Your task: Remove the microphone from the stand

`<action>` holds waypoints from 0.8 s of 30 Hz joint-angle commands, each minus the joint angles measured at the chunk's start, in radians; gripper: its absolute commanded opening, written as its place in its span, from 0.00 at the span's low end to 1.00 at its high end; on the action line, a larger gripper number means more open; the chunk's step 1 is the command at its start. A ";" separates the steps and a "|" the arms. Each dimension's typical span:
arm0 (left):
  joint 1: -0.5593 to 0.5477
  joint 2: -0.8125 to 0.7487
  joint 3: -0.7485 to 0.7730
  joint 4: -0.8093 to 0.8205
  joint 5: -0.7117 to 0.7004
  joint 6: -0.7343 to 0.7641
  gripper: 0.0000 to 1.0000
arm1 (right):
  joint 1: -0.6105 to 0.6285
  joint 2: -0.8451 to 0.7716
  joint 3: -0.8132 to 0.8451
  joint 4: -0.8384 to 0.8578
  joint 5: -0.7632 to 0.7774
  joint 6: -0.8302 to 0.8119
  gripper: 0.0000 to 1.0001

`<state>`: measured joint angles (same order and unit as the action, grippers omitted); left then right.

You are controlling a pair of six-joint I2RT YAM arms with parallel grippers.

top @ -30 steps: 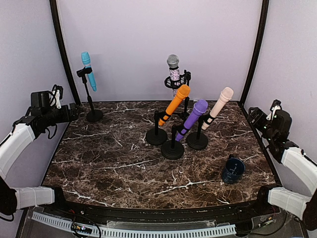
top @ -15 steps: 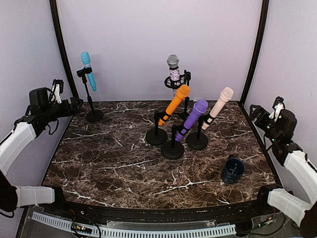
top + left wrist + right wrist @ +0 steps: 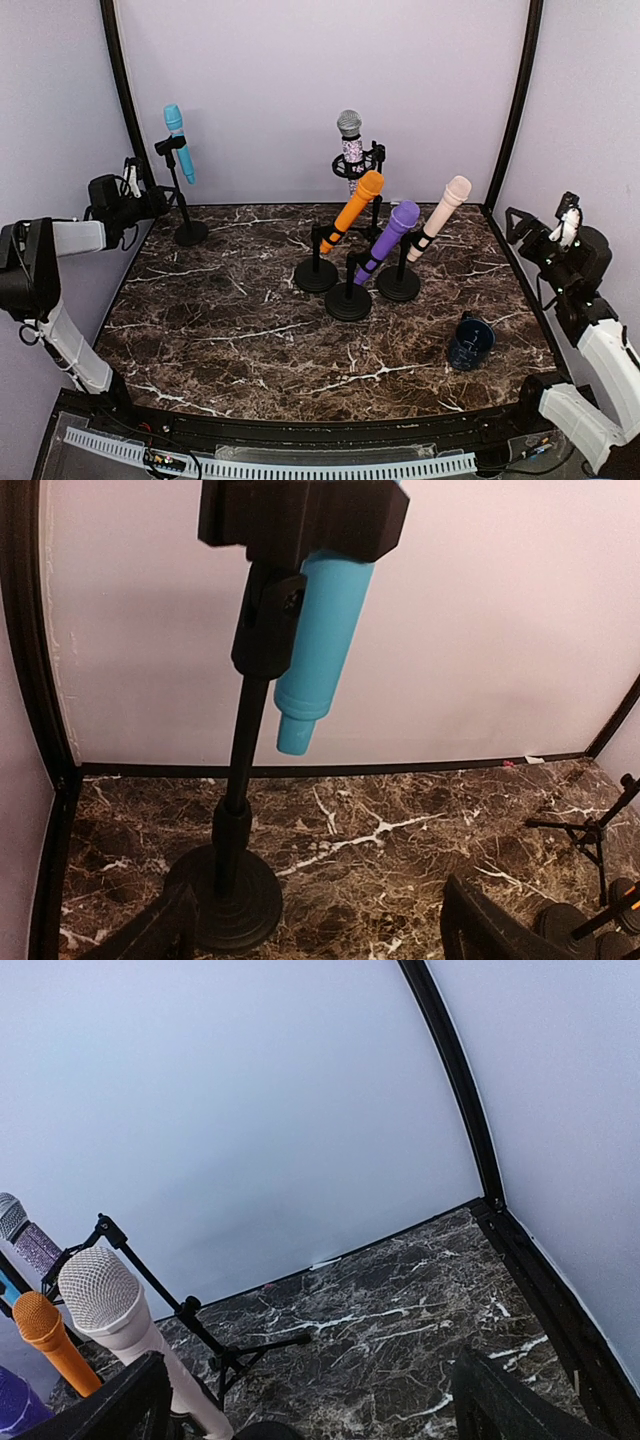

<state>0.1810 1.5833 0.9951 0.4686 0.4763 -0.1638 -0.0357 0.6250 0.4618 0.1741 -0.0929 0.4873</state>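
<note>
Left jaws: spread wide, nothing between them. Only the two finger [image 3: 150, 935] tips show, at the bottom corners of the left wrist view, with the stand's base and worktop [image 3: 400, 850] seen through the gap.

Straight ahead of them and higher: the blue microphone [image 3: 325, 630], sitting in the clip [image 3: 300, 515] of its stand [image 3: 245, 740]. Not touching; the jaws are short of it and below it.
- Long axis close to upright, slightly tilted. Head up and out of the wrist view, tail hanging free below the clip.
- Stand pole just beside the body, on its left as the wrist camera sees it. Round base [image 3: 225, 895] sits near the left finger.

Top view: this stand is in the far left corner, and the left arm [image 3: 75, 238] reaches toward it from the left wall. It is the nearer arm by a wide margin.

Right jaws: also wide apart and empty, on the right arm [image 3: 590, 290], which is raised by the right wall, well apart from everything.

Mid-worktop cluster of stands: orange microphone [image 3: 352, 210], purple microphone [image 3: 388, 240], pink microphone [image 3: 440, 215], silver microphone [image 3: 350, 140] behind them. Dark mug [image 3: 470, 342] near right.

Judgement: the blue one looks like the target. The jaws need to go forward without rising, and straddle the stand's pole below the microphone. The pole below the free tail is the open spot.
</note>
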 commanded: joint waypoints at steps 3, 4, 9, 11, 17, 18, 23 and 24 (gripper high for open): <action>0.009 0.136 0.105 0.124 0.017 0.043 0.81 | -0.001 -0.062 0.006 -0.026 0.011 -0.025 0.98; 0.008 0.157 0.119 0.121 -0.005 0.066 0.81 | -0.001 -0.067 0.008 -0.029 0.016 -0.027 0.99; 0.008 0.213 0.156 0.069 -0.094 0.152 0.78 | -0.002 -0.090 0.014 -0.029 0.025 -0.021 0.99; 0.008 0.248 0.172 0.051 -0.114 0.195 0.76 | -0.001 -0.091 0.015 -0.025 0.024 -0.016 0.99; 0.008 0.325 0.223 0.035 -0.125 0.232 0.71 | -0.002 -0.086 0.035 -0.032 0.016 -0.004 0.98; 0.009 0.334 0.228 0.035 -0.112 0.228 0.71 | -0.002 -0.085 0.038 -0.036 0.015 -0.001 0.99; 0.008 0.386 0.263 0.053 -0.099 0.215 0.72 | -0.002 -0.082 0.045 -0.035 0.010 0.010 0.99; 0.009 0.392 0.268 0.054 -0.097 0.210 0.73 | -0.002 -0.081 0.046 -0.035 0.009 0.012 0.99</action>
<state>0.1833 1.9652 1.2201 0.5171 0.3611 0.0353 -0.0357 0.5449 0.4706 0.1104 -0.0814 0.4847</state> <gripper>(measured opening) 0.719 0.986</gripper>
